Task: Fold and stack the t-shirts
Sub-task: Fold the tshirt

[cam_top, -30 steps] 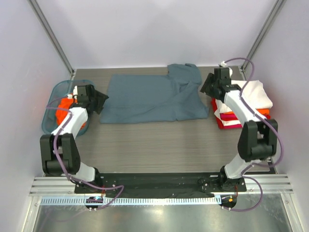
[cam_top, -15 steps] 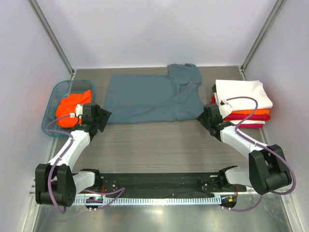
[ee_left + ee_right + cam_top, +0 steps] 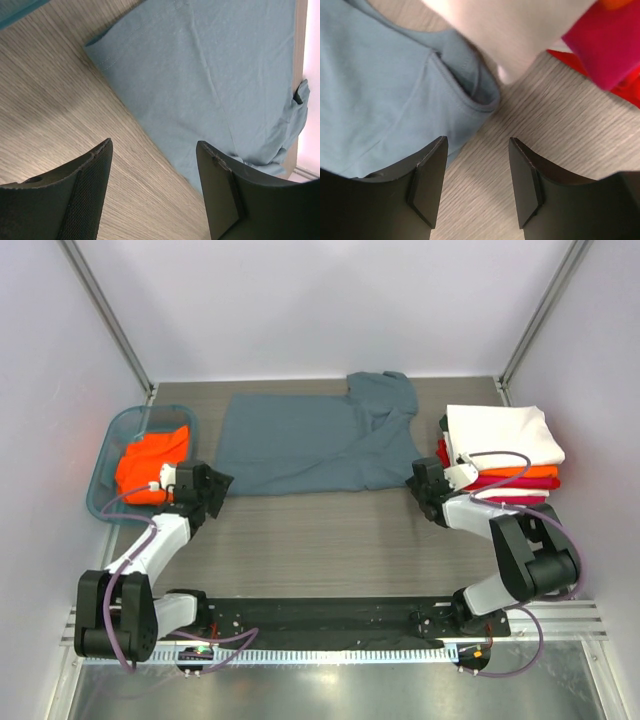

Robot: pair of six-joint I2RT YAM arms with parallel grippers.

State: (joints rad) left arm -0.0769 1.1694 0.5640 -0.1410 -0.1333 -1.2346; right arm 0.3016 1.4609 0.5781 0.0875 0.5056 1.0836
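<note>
Where the wood-grain worktop (image 3: 320,540) is seen from above, much of its far half is taken up by a blue-grey t-shirt (image 3: 300,445). This t-shirt is spread flat, with its hem turned toward the left and its sleeves and neck rumpled toward the far right. At the right edge a folded stack is found: a white t-shirt (image 3: 500,430) is laid on top, and an orange layer (image 3: 540,472) and a red layer (image 3: 443,453) are seen beneath it. At the left edge a teal basket (image 3: 160,412) is set, and a crumpled orange t-shirt (image 3: 148,460) is held inside it.

The left pincer (image 3: 212,488) is poised just beside the near left corner of the blue-grey t-shirt. Its jaws are parted widely and nothing is gripped; in the wrist view the hemmed corner of the cloth and bare wood are framed between them. The right pincer (image 3: 418,480) is placed at the near right corner of the same t-shirt, between it and the stack. Its jaws are likewise held well apart, with nothing caught in them; bare wood and the curled edge of a blue-grey sleeve are seen between them, while blurred white and red cloth of the stack is seen just beyond.
</note>
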